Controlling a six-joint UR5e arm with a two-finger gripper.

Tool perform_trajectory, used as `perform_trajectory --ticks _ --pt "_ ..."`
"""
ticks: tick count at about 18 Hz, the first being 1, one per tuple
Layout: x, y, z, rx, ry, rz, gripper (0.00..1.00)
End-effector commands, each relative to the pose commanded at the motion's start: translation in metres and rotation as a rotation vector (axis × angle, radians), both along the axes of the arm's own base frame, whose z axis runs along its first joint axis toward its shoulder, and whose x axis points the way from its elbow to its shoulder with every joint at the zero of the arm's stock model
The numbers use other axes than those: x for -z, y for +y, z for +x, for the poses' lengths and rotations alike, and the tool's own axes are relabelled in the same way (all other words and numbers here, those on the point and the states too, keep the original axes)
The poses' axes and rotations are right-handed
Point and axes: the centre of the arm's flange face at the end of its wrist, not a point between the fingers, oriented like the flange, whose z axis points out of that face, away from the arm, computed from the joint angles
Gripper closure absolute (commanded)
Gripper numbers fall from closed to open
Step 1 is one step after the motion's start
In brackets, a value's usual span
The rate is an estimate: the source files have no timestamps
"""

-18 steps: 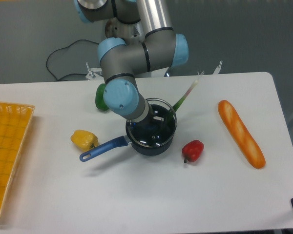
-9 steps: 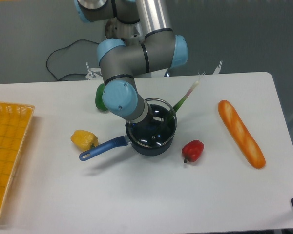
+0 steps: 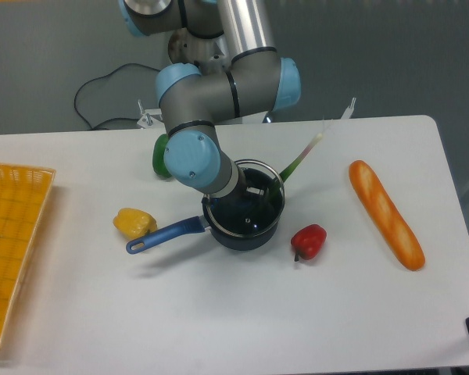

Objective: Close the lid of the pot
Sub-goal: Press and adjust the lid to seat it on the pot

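Reaching down over the pot [image 3: 238, 226] at the middle of the table [image 3: 219, 312], with the gripper [image 3: 254, 190] right at the lid [image 3: 259, 205]; finger state impossible to tell, hidden by the wrist and blurred by the glass. Lid lying over the pot's mouth, metal rim showing at the back. Long blue handle [image 3: 162, 234] pointing left toward a yellow pepper [image 3: 134, 223]. Red pepper [image 3: 309, 241] just right of the pot, green onion [image 3: 301, 160] behind it, green pepper [image 3: 162, 155] partly behind the arm, bread loaf [image 3: 385, 213] far right, yellow basket [image 3: 12, 250] at left edge.
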Motion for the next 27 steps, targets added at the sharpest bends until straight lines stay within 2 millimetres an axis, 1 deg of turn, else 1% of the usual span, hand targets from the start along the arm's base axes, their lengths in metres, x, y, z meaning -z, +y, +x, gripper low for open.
perform_trajectory --ticks 4,7,10,12,16,19,24,27 --pt "0.000 0.000 0.000 0.000 0.000 0.000 0.27" --pt "-0.001 -0.001 -0.001 -0.002 0.001 0.001 0.24" --pt "-0.002 -0.001 -0.001 -0.003 0.003 0.003 0.18" --pt "-0.003 -0.001 -0.002 -0.005 0.004 0.005 0.10" --pt "-0.006 -0.002 -0.003 -0.008 0.010 0.010 0.08" --pt "-0.011 0.000 -0.004 -0.008 0.016 0.017 0.01" --pt "-0.022 -0.001 -0.004 -0.013 0.031 0.031 0.00" --pt "-0.038 -0.001 -0.004 -0.014 0.047 0.056 0.00"
